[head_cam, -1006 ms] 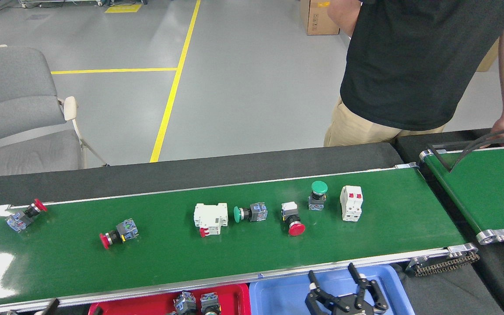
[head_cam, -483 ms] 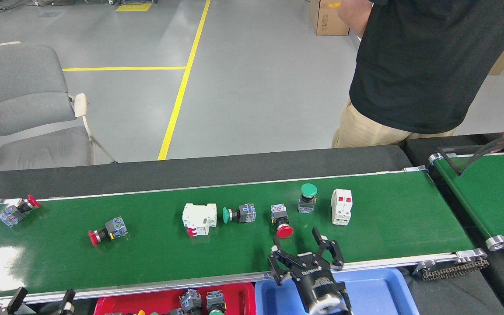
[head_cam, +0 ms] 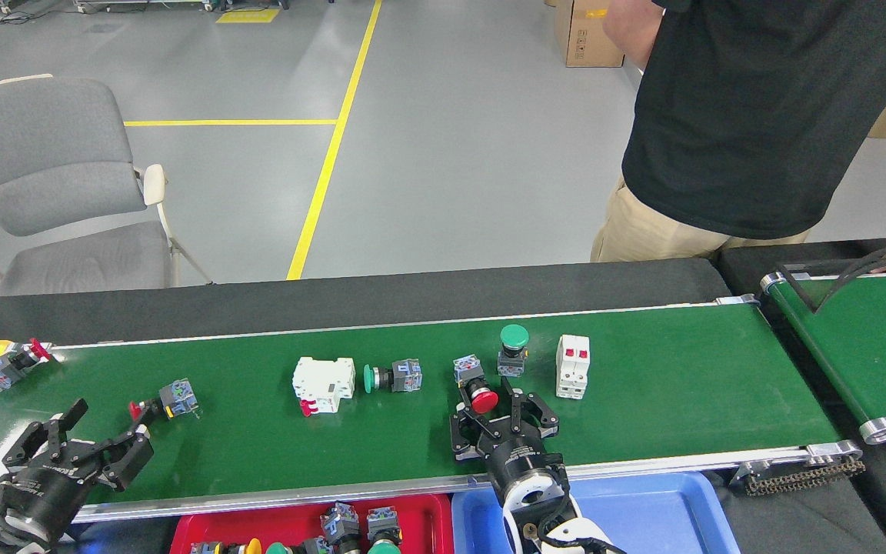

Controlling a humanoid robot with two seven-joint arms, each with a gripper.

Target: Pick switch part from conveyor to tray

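Two grippers sit over the conveyor (head_cam: 674,385). Right gripper (head_cam: 489,402) closes around the red switch part (head_cam: 476,386), whose cap points toward me. Left gripper (head_cam: 104,431) spreads empty. Gripper writing is too small to read.

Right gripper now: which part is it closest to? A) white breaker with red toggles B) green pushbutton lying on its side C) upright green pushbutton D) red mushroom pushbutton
D: the closing right gripper sits on the conveyor with its fingertips right at the red mushroom pushbutton; the other parts lie farther off.
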